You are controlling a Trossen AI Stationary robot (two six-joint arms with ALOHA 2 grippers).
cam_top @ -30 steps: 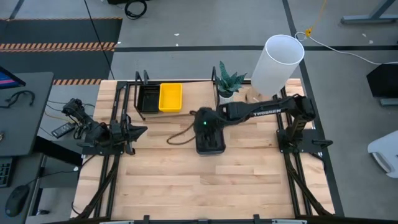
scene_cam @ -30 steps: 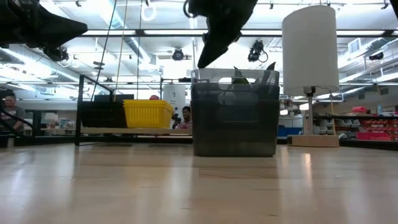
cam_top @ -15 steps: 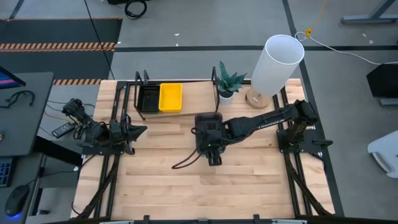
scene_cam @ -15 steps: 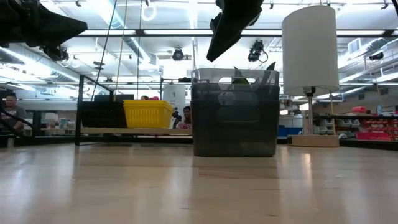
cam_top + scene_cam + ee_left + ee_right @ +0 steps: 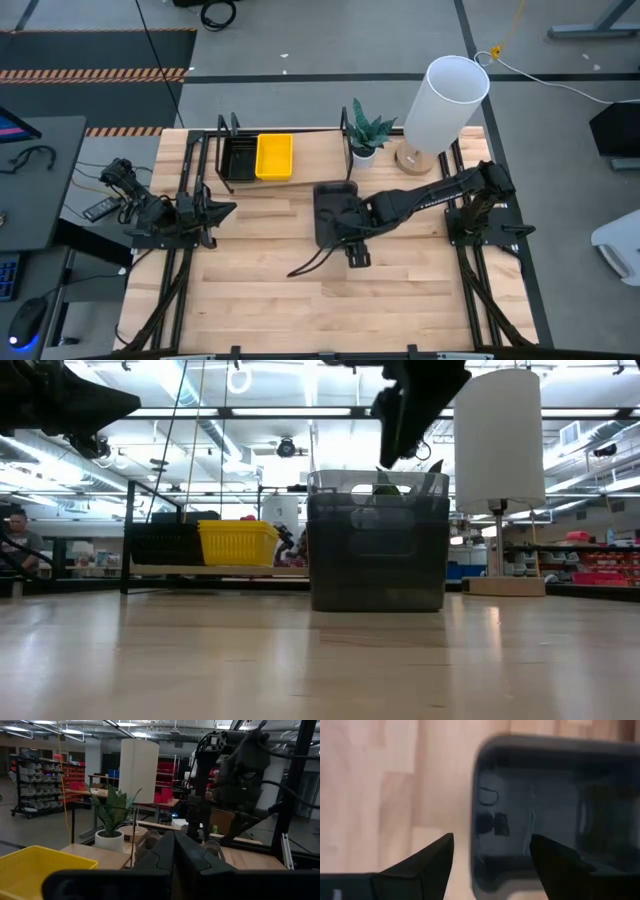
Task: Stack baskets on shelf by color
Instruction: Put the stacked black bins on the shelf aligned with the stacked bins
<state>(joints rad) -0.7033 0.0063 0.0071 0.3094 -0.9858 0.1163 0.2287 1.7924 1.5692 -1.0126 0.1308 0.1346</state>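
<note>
We see the dark grey basket (image 5: 335, 212) standing on the tabletop (image 5: 260, 290) near its centre, open side up, its long axis running from the shelf side toward the near edge. The right gripper (image 5: 356, 248) hangs above the basket's near end, fingers (image 5: 432, 855) spread apart and holding nothing; in the right wrist view one finger lies over the bare wood and the other over the basket's interior. On the shelf (image 5: 215, 165) the black basket (image 5: 238, 158) and yellow basket (image 5: 273, 157) sit side by side, touching, long axes parallel to the grey one. The left gripper (image 5: 222, 211) rests at the table's left side, fingers (image 5: 165, 851) pressed together.
</note>
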